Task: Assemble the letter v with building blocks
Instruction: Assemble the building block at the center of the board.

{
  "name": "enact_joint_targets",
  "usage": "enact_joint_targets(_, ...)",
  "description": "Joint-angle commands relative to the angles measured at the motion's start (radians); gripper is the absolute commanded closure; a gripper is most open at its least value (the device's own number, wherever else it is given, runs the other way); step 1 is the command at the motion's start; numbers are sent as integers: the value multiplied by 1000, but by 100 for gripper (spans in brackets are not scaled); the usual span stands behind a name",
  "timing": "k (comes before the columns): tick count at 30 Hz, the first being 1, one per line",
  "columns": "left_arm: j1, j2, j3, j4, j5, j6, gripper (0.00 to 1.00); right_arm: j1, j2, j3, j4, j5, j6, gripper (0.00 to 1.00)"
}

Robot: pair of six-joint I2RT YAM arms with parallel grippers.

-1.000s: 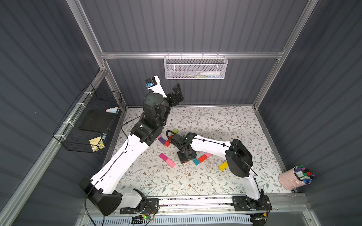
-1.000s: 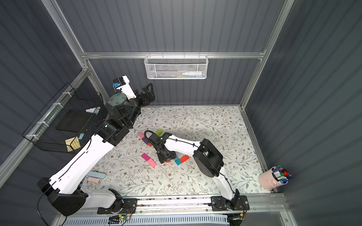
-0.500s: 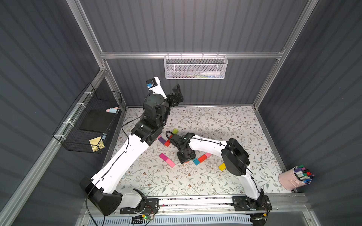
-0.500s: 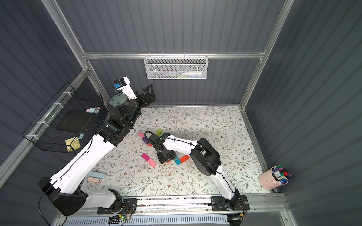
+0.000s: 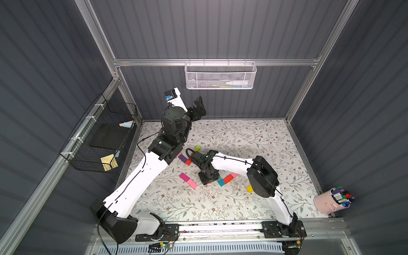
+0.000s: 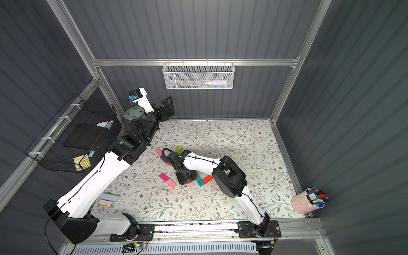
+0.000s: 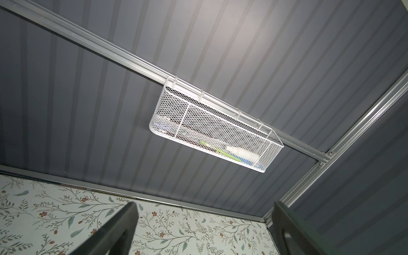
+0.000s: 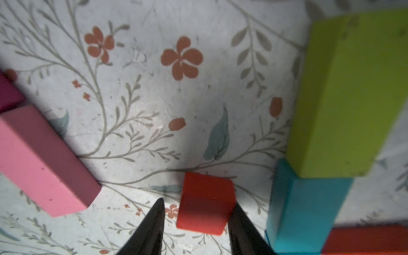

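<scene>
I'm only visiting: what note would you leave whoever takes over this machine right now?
Left gripper: open, empty, raised away from the work.
Right gripper: low over the floral table mat, jaws open either side of a small matte red cube, not clamped yet.
Done: magenta brick and pink brick make one stroke; teal brick and red brick begin the other.
Left: probably set the cube at the V's point; purple brick, lime brick and yellow brick lie loose.

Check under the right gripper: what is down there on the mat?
A small red block sits on the floral mat between the fingertips of the right gripper, with a gap on one side. In both top views the gripper body covers nearly all of it.
</scene>
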Motion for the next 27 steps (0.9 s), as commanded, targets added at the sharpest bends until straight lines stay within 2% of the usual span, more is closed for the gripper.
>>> enact_joint_targets(1, 11, -29, -18, 14, -7, -3, 3, 1, 24, 25, -22, 2, -14, 57)
enact_joint_targets(7, 18, -38, -33, 13, -13, -2, 2, 1, 34, 35, -53, -9, -16, 71)
enact_joint_targets(11, 23, -43, -41, 14, -11, -1, 2, 4, -14, -38, -30, -33, -22, 79)
enact_joint_targets(16, 28, -45, -53, 19, -2, -2, 2, 20, -79, -111, -4, -47, -37, 79)
enact_joint_targets(27, 37, -57, -65, 21, 2, 1, 2, 78, -49, -54, -34, -52, -47, 78)
